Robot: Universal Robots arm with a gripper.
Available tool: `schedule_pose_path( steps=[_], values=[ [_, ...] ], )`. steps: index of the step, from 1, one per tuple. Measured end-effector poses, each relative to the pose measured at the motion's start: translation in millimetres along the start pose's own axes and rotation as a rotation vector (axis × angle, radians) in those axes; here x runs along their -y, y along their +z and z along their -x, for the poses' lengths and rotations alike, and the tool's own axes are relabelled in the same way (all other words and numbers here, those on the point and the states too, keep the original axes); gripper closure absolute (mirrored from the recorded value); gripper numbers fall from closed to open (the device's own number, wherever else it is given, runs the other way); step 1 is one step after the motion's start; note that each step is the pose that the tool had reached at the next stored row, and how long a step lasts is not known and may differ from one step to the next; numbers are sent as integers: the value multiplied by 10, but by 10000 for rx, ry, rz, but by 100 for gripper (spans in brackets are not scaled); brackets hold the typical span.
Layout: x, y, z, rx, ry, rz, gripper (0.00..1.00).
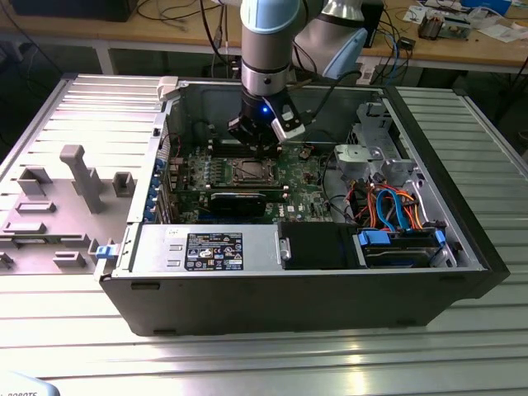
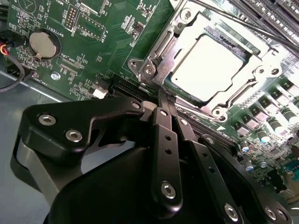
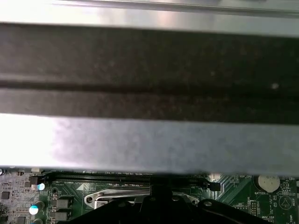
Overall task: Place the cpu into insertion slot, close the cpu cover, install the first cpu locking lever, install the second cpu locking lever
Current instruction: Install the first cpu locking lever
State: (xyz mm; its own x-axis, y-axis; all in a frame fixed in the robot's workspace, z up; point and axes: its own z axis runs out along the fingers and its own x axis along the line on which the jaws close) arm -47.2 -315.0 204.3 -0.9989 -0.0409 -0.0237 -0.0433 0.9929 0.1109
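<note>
The cpu [image 2: 210,65], that small flat square chip with the dull silver-grey top, is down in the insertion slot [image 1: 250,172], the dark square socket with the silvery rim, and in the second wrist view you can see it seated flat there.

Take in the whole scene in the exterior view: the ribbed grey metal table [image 1: 247,355] carries the big black open computer case [image 1: 330,297], lying on its side. Inside it sits the green motherboard [image 1: 305,177], and your grey-and-blue robot arm [image 1: 268,41] reaches down into the case, right above the socket.

On the exterior view's left, a grey moulded fixture tray [image 1: 74,181] sits on the table, right beside the case. A long black rectangular card [image 1: 238,202] lies just beside the socket.

Now the thin square silvery cpu cover [image 2: 256,77]: it's down over the chip, whose top shows through its window. A thin silvery lever rod [image 2: 243,21] runs along one side of the frame.

Your black gripper [image 2: 163,93] has its fingers pressed together, tips right at the socket's edge; whether they pinch anything, you can't tell. A round silver coin battery [image 2: 44,44] sits off on the board.
</note>
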Motion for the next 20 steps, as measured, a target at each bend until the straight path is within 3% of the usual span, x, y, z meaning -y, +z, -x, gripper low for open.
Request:
schedule_pose_path(
  steps=[8,13,17,20],
  values=[
    [-3,-20,1,2,-1,1,89],
    [0,-1,15,-21,-1,-113,89],
    [5,29,37,-23,0,-116,89],
    [1,17,34,-14,-2,-103,89]
  ],
)
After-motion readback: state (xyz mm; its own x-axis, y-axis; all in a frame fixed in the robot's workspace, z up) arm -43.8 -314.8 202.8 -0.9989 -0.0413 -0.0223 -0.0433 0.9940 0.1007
